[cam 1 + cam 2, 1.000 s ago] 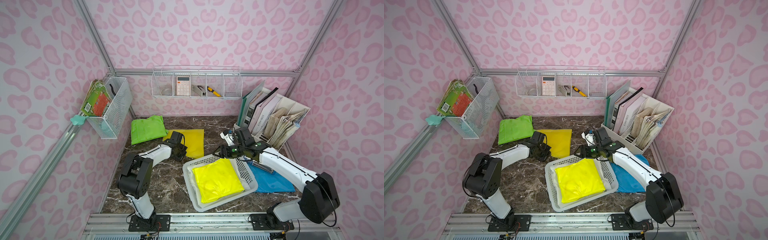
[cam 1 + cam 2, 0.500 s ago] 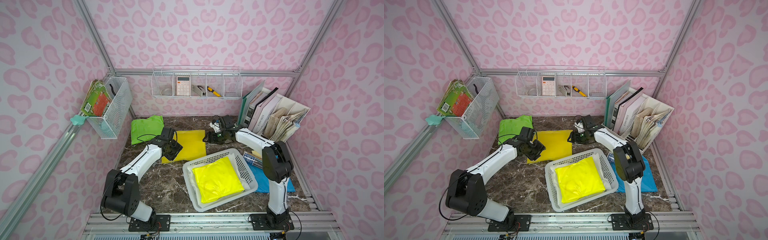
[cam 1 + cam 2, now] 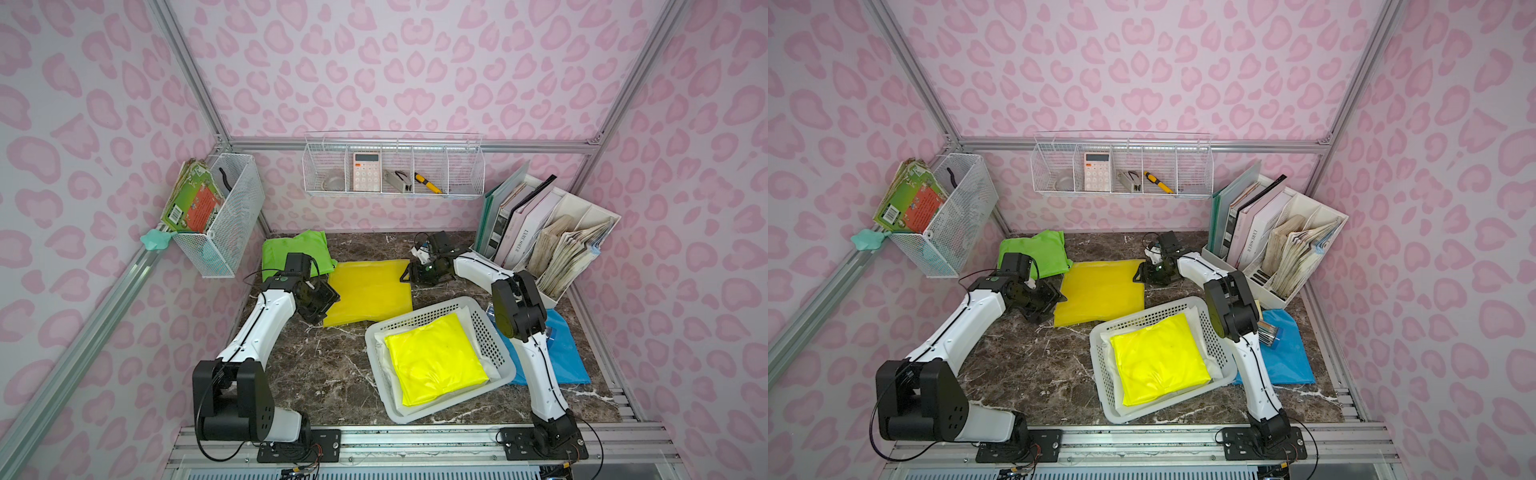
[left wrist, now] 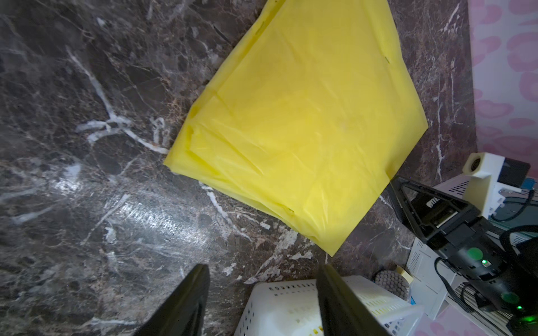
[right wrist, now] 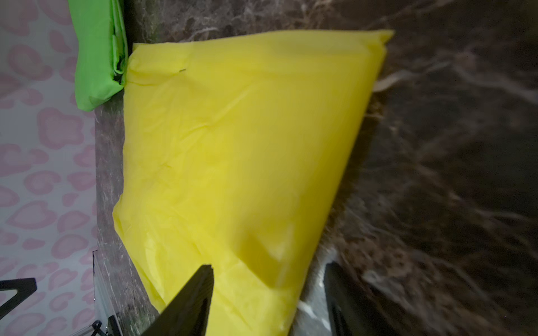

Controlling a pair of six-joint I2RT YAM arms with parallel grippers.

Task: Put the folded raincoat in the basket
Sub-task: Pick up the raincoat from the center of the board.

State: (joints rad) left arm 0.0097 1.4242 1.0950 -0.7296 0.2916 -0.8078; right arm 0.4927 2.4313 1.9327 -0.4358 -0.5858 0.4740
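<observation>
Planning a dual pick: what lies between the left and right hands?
The flat yellow raincoat, from left hand to right hand; both top views show it.

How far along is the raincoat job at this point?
Done: a bright yellow folded raincoat lies in the basket. In hand: nothing held; left claw and right claw, both open, flank the darker yellow raincoat on the table. Left: gripping and moving it.

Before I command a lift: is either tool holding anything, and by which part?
Nothing is held. The left tool is open, short of the flat yellow raincoat; the right tool is open, straddling that raincoat's edge, not clamped.
</observation>
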